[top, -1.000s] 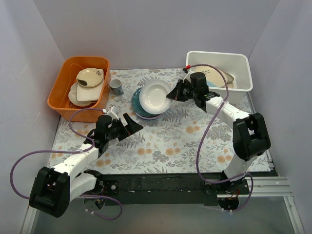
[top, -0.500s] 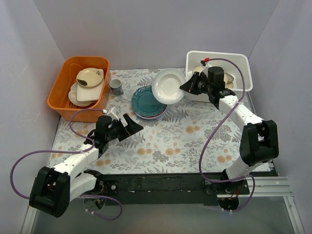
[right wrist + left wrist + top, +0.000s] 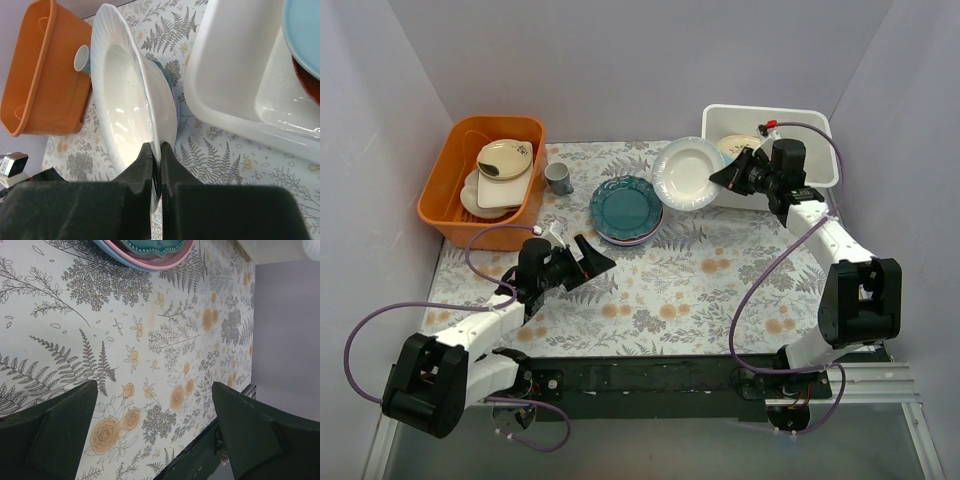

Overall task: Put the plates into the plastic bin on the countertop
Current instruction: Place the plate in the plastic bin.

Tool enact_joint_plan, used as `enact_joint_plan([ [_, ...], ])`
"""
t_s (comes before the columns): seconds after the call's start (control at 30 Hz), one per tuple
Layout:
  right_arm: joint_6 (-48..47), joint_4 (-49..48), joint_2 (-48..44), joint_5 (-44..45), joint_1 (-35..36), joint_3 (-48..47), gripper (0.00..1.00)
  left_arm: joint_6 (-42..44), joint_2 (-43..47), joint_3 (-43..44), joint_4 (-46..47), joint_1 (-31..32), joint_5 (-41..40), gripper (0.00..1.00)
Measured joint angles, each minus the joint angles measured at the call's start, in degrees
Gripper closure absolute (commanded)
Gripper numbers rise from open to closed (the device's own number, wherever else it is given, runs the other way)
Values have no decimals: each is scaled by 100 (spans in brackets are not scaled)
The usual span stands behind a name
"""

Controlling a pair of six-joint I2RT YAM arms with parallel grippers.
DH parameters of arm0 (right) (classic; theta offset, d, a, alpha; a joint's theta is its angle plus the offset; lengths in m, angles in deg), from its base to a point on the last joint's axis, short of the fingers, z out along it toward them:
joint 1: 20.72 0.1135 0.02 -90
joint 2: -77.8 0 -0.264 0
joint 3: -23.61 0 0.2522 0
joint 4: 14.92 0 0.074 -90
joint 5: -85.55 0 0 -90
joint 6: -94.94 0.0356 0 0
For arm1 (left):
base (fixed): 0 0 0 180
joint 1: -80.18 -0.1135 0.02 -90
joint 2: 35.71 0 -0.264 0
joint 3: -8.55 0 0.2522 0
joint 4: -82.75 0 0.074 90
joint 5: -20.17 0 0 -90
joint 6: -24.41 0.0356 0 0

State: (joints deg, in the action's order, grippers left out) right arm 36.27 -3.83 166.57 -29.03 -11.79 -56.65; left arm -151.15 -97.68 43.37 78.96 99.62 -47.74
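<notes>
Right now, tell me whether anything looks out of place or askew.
Nothing looks spilled or broken. Only the white plate stands tilted on edge, pinched at its rim by the right end effector, beside the bin and not yet in it.

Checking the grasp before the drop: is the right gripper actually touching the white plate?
Touching. The right wrist view shows the right gripper closed on the rim of the white plate, a finger against each face, no gap.
</notes>
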Motion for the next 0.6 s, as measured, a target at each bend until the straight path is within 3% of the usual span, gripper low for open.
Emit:
enact_joint_plan([
  [0.6,142,2,-317,-76,-619,116,99,-17,-302,-31,334,0,280,2],
])
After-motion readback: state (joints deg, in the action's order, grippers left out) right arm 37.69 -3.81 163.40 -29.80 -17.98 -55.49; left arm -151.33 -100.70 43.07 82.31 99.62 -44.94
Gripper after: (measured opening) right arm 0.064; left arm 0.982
